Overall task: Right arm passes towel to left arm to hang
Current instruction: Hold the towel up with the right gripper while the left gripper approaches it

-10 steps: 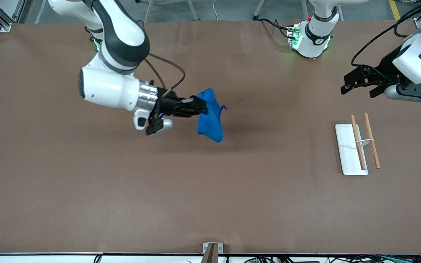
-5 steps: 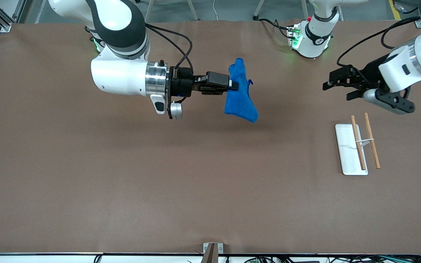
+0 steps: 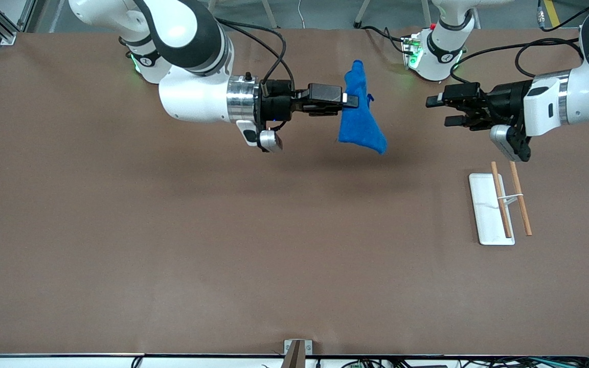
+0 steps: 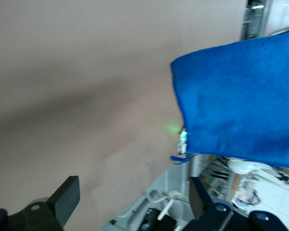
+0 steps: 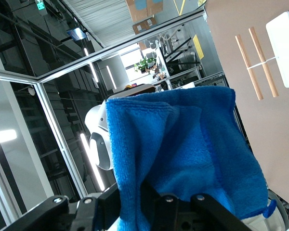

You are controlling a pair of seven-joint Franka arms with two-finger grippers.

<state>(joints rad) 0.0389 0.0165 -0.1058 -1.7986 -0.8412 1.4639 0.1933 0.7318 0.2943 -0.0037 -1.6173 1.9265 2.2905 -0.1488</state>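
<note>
Towel (image 3: 358,118) pinched in right gripper (image 3: 349,101), clamped tight on its upper part; cloth hangs below it in the air over the worktop (image 3: 172,245), near the arm bases. Left gripper (image 3: 437,108) faces the towel, fingers (image 3: 435,101) spread wide, holding nothing, clear gap between them. White rack base (image 3: 486,214) with two wooden rods (image 3: 521,203) sits toward the left arm's end.

Even, diffuse overhead light; the brown table (image 3: 172,245) shows soft, blurred shadows beneath the towel (image 3: 358,120) and both arms. Front view sharp throughout. Left wrist view motion-blurred. Right wrist view crisp, with bright ceiling strips at upper left.
</note>
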